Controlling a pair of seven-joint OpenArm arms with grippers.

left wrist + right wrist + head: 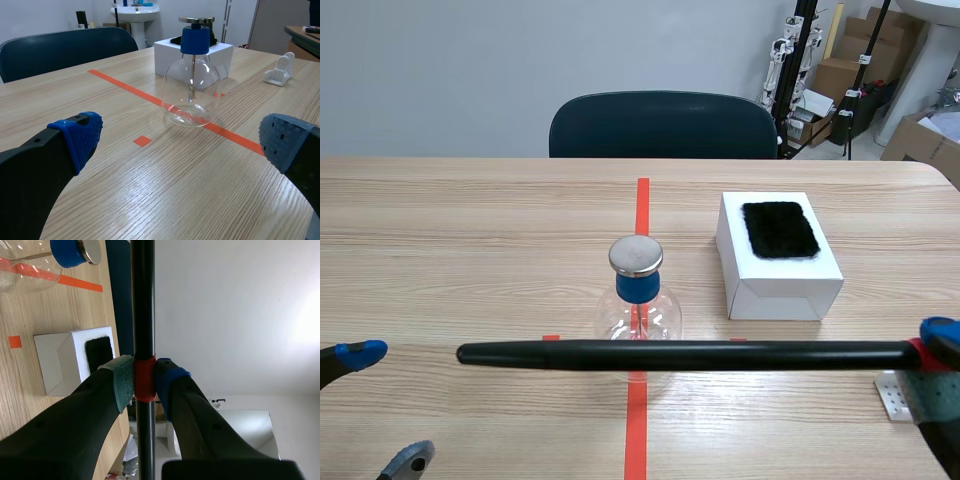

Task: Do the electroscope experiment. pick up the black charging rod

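Currently gripped: the long black charging rod (685,354) (142,300), pinched at its red band (145,380) (917,352) near one end.
Right jaws: closed on the rod, one grey-green pad (121,381) and one blue pad (166,385) pressing the red band from opposite sides.
Rod position: held roughly level and off the wooden counter (440,250) (150,200); in the scene view it stretches from the right jaws at the right edge past the orange-red tape line (638,420), its free end pointing toward the left arm's side.
Left jaws: wide open with nothing between them, their blue dotted pads (82,137) set far apart, low over the counter's near left part.
Electroscope: a clear glass flask with a blue collar and a round metal top plate (638,295) (191,90) (30,265), standing upright on the tape line, ahead of the left jaws; in the scene view the rod crosses in front of its lower part.
White box: a white cardboard box (775,285) (165,50) (55,365) beside the flask, toward the right arm's side, apart from it.
Fur pad: a black furry patch (780,229) (98,352) lying on top of the white box.
Bracket: a small white bracket (280,72) on the counter, beyond the flask from the left jaws.
Chair: a dark blue chair back (663,125) (60,50) at the counter's far edge.
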